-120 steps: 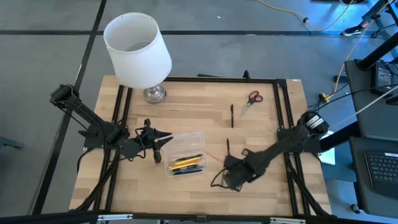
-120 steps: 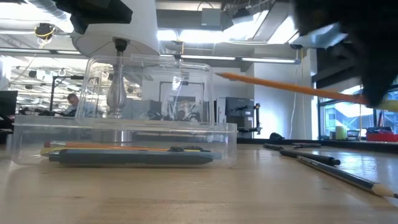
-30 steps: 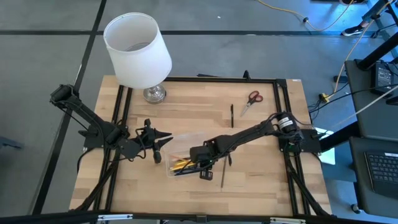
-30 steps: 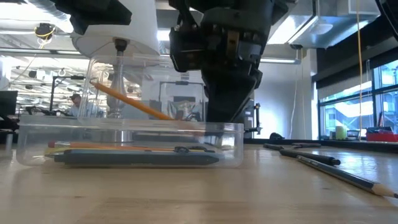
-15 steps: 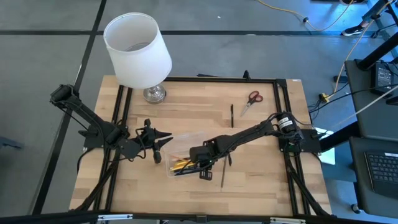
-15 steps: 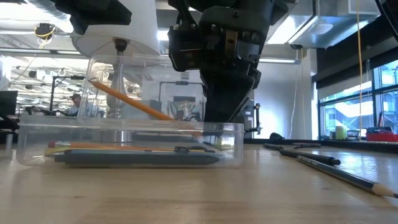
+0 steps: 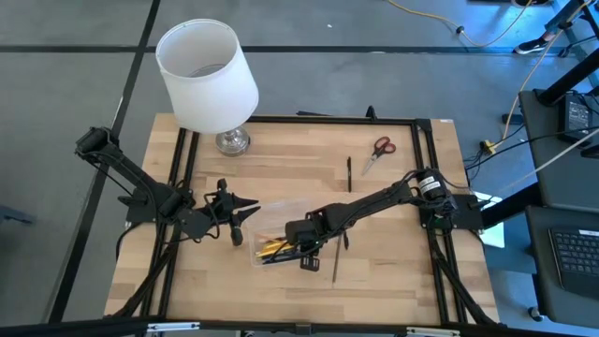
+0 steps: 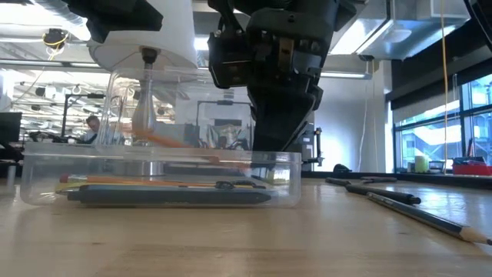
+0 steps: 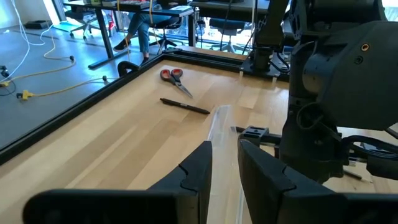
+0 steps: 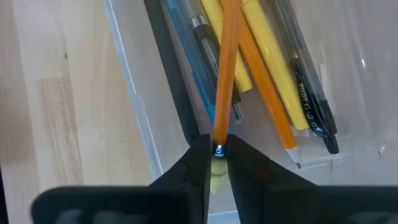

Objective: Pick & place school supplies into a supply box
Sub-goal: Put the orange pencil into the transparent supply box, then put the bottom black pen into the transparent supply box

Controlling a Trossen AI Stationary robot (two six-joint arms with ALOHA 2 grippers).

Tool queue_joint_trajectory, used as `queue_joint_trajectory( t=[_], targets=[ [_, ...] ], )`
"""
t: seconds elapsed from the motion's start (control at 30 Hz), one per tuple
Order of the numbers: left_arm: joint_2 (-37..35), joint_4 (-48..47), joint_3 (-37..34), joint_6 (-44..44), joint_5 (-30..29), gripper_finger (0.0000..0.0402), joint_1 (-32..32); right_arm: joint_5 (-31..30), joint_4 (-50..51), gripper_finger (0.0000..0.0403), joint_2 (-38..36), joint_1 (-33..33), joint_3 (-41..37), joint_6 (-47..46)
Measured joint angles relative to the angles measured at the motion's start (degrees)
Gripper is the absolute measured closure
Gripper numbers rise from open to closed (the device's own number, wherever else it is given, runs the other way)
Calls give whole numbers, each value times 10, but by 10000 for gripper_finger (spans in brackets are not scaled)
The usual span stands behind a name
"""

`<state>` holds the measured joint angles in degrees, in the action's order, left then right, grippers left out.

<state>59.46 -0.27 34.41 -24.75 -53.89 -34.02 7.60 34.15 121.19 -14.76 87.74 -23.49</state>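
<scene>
The right gripper (image 7: 301, 245) reaches over the box (image 7: 278, 231), which stands near the middle of the counter (image 7: 393, 290). In the right wrist view its jaws stand narrow around the end of an orange pencil (image 10: 224, 81); the pencil's far end is raised above the other pens there. Whether the jaws press the pencil or have just let it loose, I cannot tell. In the low view the pencil is a blurred orange line inside the box, a little above the pens at the bottom.

In the box lie yellow pens (image 10: 273, 74), one more orange pencil (image 10: 264, 106), a black pen (image 10: 314, 106) and a grey-blue one (image 8: 165, 196).

The left gripper (image 7: 234, 211) waits just beside the left end of the box, with nothing between the jaws, which stand a small gap apart in the left wrist view.

Outside the box, the scissors (image 7: 378, 151) lie near the far right corner of the counter. A black pen (image 7: 349, 173) lies near them, closer to the middle. Another dark pencil (image 7: 337, 262) lies just right of the box, under the right arm.

A lamp (image 7: 208, 77) with white shade stands at the far left corner.
</scene>
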Motion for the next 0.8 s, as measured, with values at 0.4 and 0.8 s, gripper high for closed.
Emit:
queue_joint_trajectory(
  t=[0.4, 0.8],
  targets=[
    [0, 0, 0, 0, 0, 329, 0, 0, 0, 329, 0, 0, 0, -1],
    [0, 0, 0, 0, 0, 329, 0, 0, 88, 329, -1, -2, 77, 27]
  ],
)
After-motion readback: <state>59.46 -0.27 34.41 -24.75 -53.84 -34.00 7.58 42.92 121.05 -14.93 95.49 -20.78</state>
